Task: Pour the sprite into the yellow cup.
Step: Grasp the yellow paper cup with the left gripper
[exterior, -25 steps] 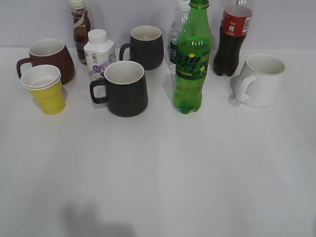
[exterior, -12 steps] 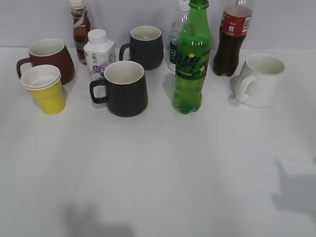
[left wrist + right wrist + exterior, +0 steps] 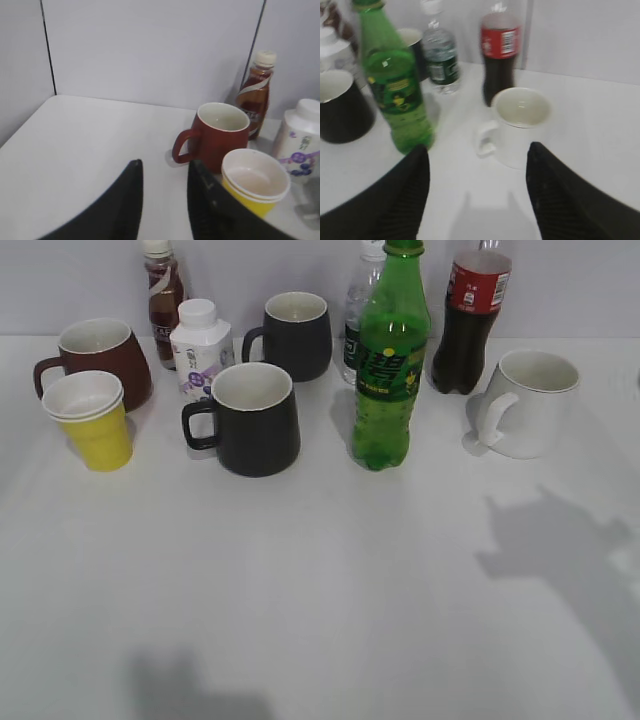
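Note:
The sprite [image 3: 390, 360], a tall green bottle with its green cap on, stands upright at the back middle of the table. It also shows in the right wrist view [image 3: 395, 90]. The yellow cup [image 3: 90, 420] stands at the far left, in front of the dark red mug, and shows in the left wrist view [image 3: 256, 176]. My right gripper [image 3: 477, 155] is open and empty, above the table to the right of the sprite and in front of a white mug. My left gripper [image 3: 164, 170] is open and empty, just left of the yellow cup. Neither gripper shows in the exterior view, only their shadows.
A dark red mug [image 3: 95, 355] stands behind the yellow cup. Two black mugs [image 3: 255, 420] [image 3: 297, 335], a white carton bottle [image 3: 200, 345] and a tea bottle [image 3: 163, 295] stand between cup and sprite. A water bottle [image 3: 358, 320], a cola bottle [image 3: 472, 320] and a white mug [image 3: 530, 400] stand around the sprite.
A large arm shadow has spread in from the right edge over the table toward the white mug. The bottles, cups and mugs have not moved.

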You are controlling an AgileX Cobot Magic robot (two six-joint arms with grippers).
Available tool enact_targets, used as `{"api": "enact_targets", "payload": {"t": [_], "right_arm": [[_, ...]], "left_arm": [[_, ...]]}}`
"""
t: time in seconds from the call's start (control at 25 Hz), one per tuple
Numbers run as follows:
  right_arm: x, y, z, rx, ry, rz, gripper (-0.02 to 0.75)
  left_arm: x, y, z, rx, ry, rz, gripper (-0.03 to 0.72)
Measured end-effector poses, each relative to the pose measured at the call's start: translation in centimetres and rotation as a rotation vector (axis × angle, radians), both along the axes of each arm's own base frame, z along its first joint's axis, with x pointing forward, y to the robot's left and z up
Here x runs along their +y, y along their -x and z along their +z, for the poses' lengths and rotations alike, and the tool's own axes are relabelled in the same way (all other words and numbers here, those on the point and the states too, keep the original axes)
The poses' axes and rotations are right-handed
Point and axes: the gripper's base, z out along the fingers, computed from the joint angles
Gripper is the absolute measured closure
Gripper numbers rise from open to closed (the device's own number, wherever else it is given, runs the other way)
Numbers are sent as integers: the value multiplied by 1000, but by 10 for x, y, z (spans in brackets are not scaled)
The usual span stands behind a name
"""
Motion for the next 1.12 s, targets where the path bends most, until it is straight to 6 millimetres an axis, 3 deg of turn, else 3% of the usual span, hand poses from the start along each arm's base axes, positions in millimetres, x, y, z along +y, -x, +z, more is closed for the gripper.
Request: {"api": "enact_targets", "payload": {"t": [0.16, 0.44, 0.6, 0.76, 0.84, 1.12], "right_arm": [[23, -26, -22, 54, 47, 71, 290], [45, -62, -57, 77, 76, 88, 291], [49, -72, -62, 41, 42, 68, 292], [50, -75, -61, 3, 9, 54, 281], [50, -76, -59, -14, -10, 48, 251], [50, -76, -58, -22, -25, 43, 204]], "left_arm": [[-11, -23, -23, 121, -65, -78, 440], [-38, -31, -56, 224, -42, -210, 402], [-42, -48, -75, 186, -84, -208, 323], [-49, -70, -93, 54, -134, -230, 123], [-50, -78, -108, 46, -113, -224, 62], [-62, -105, -145, 56, -112, -283, 36]]}}
